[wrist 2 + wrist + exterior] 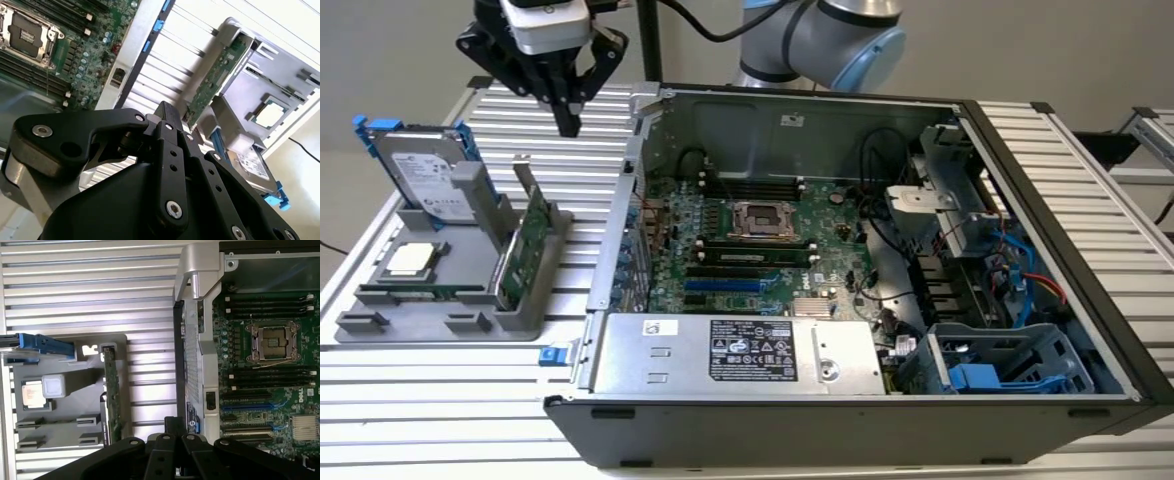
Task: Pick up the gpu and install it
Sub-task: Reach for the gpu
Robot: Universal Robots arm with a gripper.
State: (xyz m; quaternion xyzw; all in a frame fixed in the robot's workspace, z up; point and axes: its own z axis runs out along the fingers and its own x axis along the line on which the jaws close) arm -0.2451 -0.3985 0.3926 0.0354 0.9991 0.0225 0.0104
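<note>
Gpu (530,240) stands on edge at the frame's left. End effector (568,122) hangs above it, pinched shut and empty; I'd line it up with that thin edge.

An open computer case (761,140) lies on the slatted tabletop (440,400), its motherboard (761,250) and power supply (667,355) exposed. At the exterior view's left, a grey holder (400,325) carries an upright hard drive (427,175) and a CPU chip (408,258).
</note>
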